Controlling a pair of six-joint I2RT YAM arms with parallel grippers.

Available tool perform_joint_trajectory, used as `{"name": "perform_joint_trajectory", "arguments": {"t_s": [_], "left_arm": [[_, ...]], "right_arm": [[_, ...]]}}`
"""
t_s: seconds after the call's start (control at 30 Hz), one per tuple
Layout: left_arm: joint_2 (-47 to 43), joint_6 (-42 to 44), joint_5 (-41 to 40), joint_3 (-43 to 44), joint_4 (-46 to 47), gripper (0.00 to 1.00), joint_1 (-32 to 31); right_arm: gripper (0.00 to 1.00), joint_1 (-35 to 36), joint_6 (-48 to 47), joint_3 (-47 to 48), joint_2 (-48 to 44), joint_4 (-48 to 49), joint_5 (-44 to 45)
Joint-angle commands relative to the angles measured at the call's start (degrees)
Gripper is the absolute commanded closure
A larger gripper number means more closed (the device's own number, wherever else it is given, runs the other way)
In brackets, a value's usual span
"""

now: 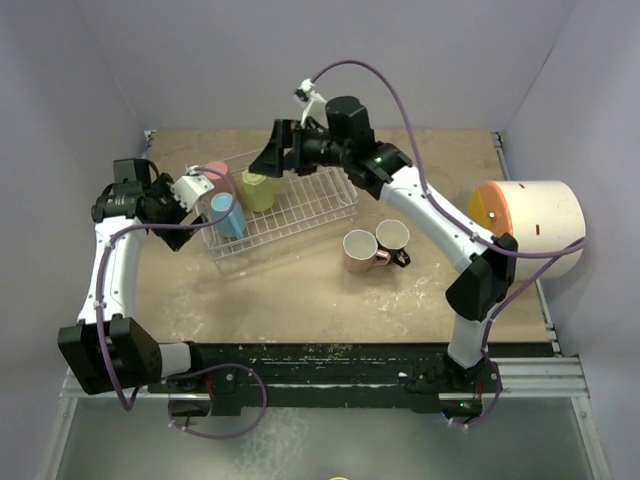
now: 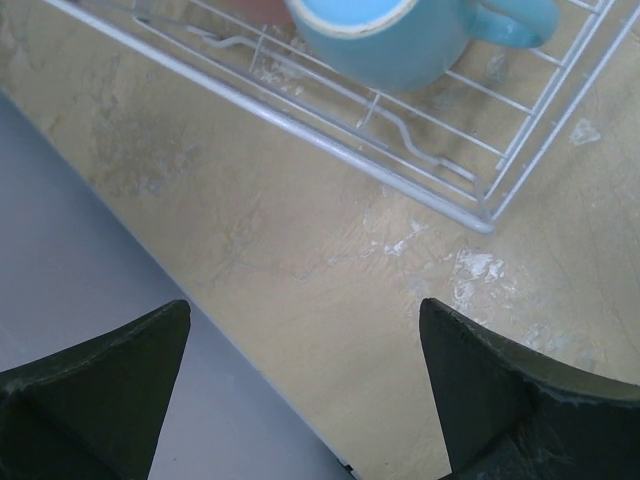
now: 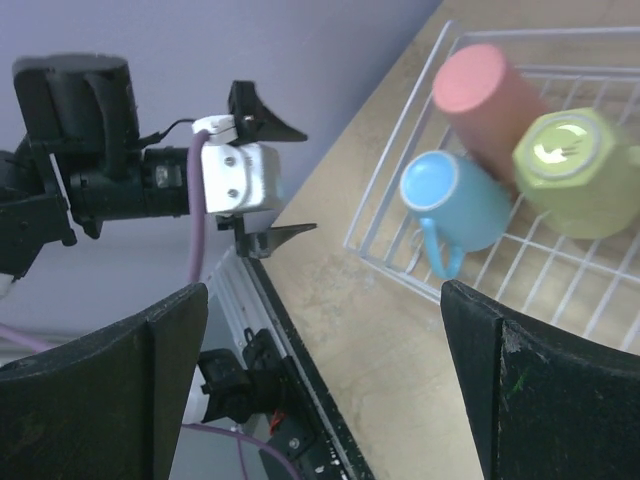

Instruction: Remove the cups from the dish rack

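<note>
The white wire dish rack (image 1: 300, 212) holds three cups at its left end: coral-red (image 1: 214, 171), light blue (image 1: 229, 216) and yellow-green (image 1: 258, 189). The light pink cup (image 1: 359, 250) and the black cup (image 1: 394, 239) stand on the table right of the rack. My left gripper (image 1: 197, 190) is open and empty, just left of the blue cup (image 2: 400, 40). My right gripper (image 1: 272, 157) is open and empty, above the rack's far left part, over the yellow-green cup (image 3: 580, 165). The right wrist view also shows the coral-red cup (image 3: 480, 95) and the blue cup (image 3: 455, 200).
A big cream cylinder with an orange-yellow face (image 1: 530, 225) lies at the table's right edge. Lilac walls close in the left, back and right sides. The left table edge runs close beside the rack (image 2: 300, 125).
</note>
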Motion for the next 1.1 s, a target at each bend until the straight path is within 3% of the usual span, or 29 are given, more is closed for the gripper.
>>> {"name": "perform_joint_trajectory", "arguments": {"t_s": [0.0,0.1,0.27,0.37,0.5,0.57,0.77,1.07], "left_arm": [[-1.4,-3.4,1.6,3.0,3.5,0.01,3.0],[1.2,-7.9,9.5,10.8,2.8,0.01,9.3],[7.9,-19.0,30.1,27.5,-3.9,0.01,20.4],[6.6,-27.3,37.5,28.7,-0.9,0.01,23.3],[-1.7,-34.4,38.6,18.1,14.7,0.01,23.5],[-3.3,-34.8,38.7,15.5,17.1,0.01,23.5],[1.5,-33.9,38.8,18.2,10.7,0.01,23.5],[3.1,-32.4,36.2,16.6,10.4,0.01,23.4]], "right_arm": [[0.00,-4.2,2.6,-3.4,-6.0,7.4,-4.7],[0.00,-5.3,2.4,-7.4,-8.1,8.3,-1.7],[0.02,-0.2,-6.5,-2.5,-1.2,-2.5,15.9],[0.05,5.8,-10.7,1.7,4.6,-6.4,24.9],[0.08,10.3,-13.6,7.2,11.8,-9.9,33.5],[0.09,12.1,-15.1,9.3,14.5,-11.1,37.1],[0.12,15.1,-18.9,14.3,21.9,-12.9,43.3],[0.19,16.2,-21.0,21.3,29.5,-12.2,45.7]]}}
